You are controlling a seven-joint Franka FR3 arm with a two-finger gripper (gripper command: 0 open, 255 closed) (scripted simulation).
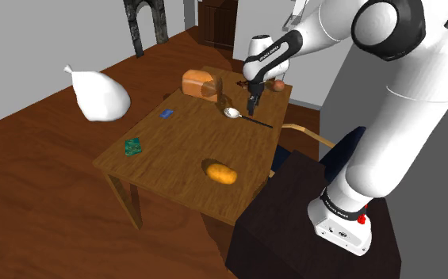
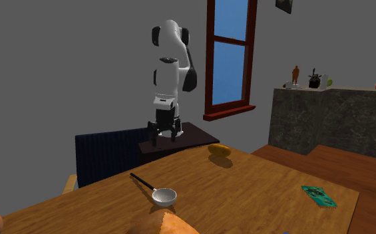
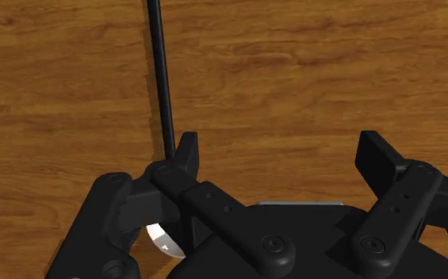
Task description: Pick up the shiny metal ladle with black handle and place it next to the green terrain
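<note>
Two exterior views take in the white arm point(image 1: 396, 119) and the wooden table point(image 1: 174, 154), its top banded in warm brown grain. The shoulder view alone adds a lumpy white sack point(image 1: 99, 97) at upper left. The second exterior view alone has a red-brown framed window point(image 2: 231, 66) with blue panes at top centre. The black gripper point(image 1: 252, 108) hangs over the table in the shoulder view's upper middle. In the wrist view its fingers stand spread, clasping nothing. The ladle point(image 1: 250, 118) lies flat on the table just beneath the gripper, with a round shiny bowl and a thin, straight black handle. In the wrist view the ladle point(image 3: 162, 79) runs its handle just beside one finger point(image 3: 186, 154). The green terrain point(image 1: 133, 146), a small flat patch, lies well apart near the table's left edge.
</note>
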